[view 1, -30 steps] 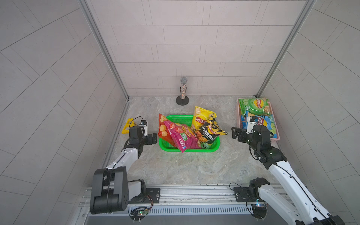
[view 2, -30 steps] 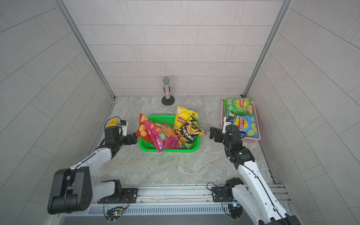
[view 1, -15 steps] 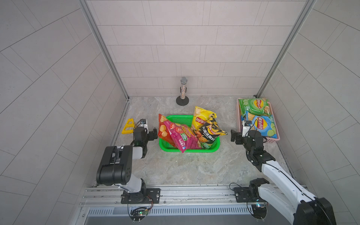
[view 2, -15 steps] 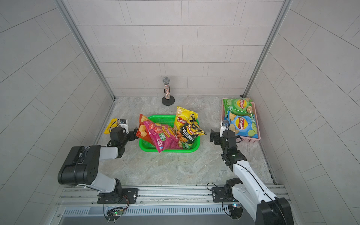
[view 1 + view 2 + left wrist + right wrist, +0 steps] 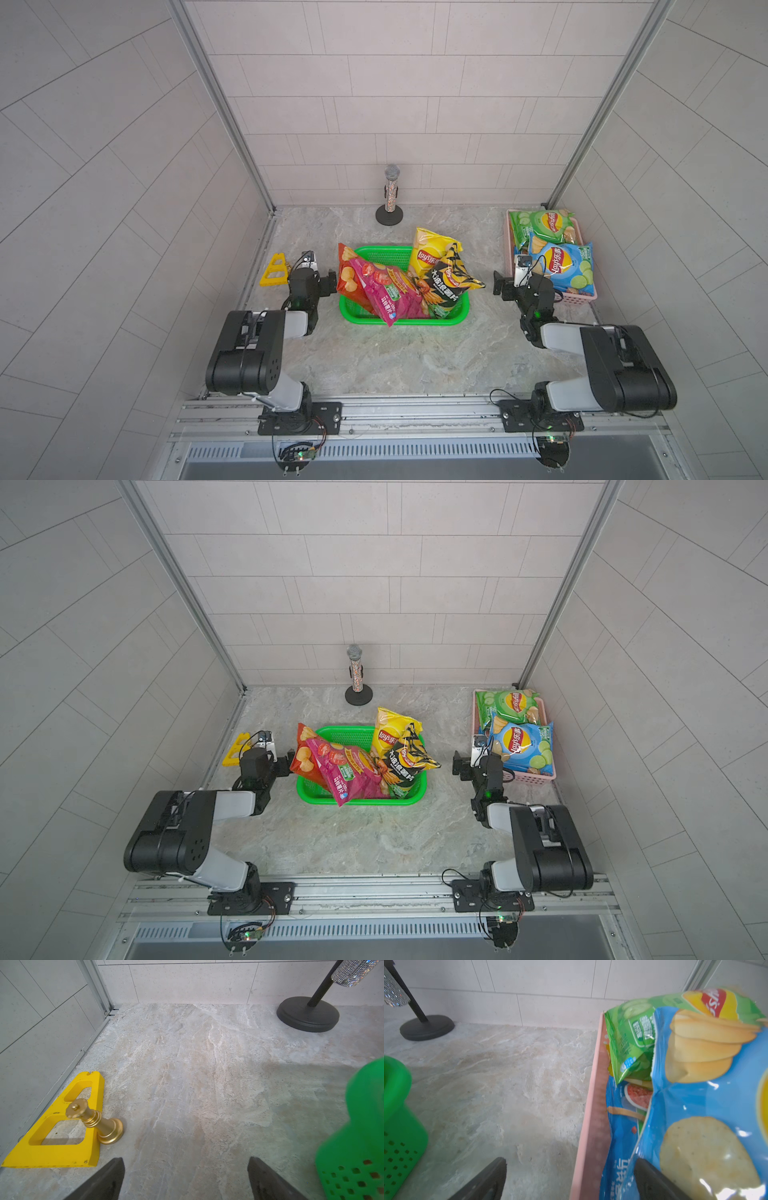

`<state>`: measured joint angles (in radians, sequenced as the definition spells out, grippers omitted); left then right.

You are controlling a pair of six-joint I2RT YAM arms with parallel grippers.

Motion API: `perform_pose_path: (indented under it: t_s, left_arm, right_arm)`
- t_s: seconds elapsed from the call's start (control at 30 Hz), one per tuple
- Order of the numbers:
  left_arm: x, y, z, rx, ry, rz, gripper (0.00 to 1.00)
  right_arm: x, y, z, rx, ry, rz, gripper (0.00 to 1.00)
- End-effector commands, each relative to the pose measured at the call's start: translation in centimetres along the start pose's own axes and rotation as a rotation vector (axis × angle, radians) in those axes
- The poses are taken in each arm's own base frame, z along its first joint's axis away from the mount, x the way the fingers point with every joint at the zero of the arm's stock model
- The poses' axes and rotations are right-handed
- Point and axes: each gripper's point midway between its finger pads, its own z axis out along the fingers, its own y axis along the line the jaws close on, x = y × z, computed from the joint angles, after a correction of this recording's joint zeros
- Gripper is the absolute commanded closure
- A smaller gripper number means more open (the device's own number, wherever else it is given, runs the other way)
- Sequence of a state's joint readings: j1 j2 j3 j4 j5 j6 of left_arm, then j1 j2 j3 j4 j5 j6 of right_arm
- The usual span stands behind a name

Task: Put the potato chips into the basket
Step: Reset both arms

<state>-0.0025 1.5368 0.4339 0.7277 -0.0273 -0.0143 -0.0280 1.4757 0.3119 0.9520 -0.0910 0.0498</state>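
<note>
Noted left gripper (image 5: 186,1160) just left of green basket (image 5: 419,321), jaws apart, nothing between. Noted right gripper (image 5: 570,1160) right of green basket, likewise apart and empty, just beside pink basket (image 5: 591,1105). Farther right and back: blue bag (image 5: 561,266) atop pink basket, long axis unclear; behind, green bag (image 5: 540,224) lying crosswise. Judged right arm nearer. Counted four bags (image 5: 386,291) already in green basket.
</note>
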Motion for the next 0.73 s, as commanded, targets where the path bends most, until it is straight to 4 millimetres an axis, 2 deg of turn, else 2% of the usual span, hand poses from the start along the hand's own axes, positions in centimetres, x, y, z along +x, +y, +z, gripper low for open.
perform_pose_path:
  t_s: [0.0,0.07,0.17,0.23,0.43,0.7]
  left_arm:
    - [-1.0,0.2,0.0,-0.012,-0.021,0.001,0.00]
    - [-1.0,0.2,0.0,-0.012,-0.021,0.000,0.00]
    - [-0.9,0.2,0.0,-0.012,-0.019,0.001,0.00]
    - [-1.0,0.2,0.0,-0.012,-0.021,0.001,0.00]
    - [-0.9,0.2,0.1,-0.012,-0.018,0.003,0.00]
    - [-0.9,0.2,0.0,-0.013,-0.020,0.002,0.00]
  right_arm:
    - [0.2,0.3,0.2,-0.027,-0.072,0.003,0.00]
    - [1.1,0.0,0.3,-0.009,0.028,-0.010,0.00]
    - [0.5,0.4,0.9,-0.029,-0.025,-0.001,0.00]
    - [0.9,0.3,0.5,-0.022,0.017,-0.012,0.00]
    - [1.1,0.2,1.5,-0.031,0.056,0.003,0.00]
    - [0.8,0.1,1.5,-0.021,0.029,0.013,0.00]
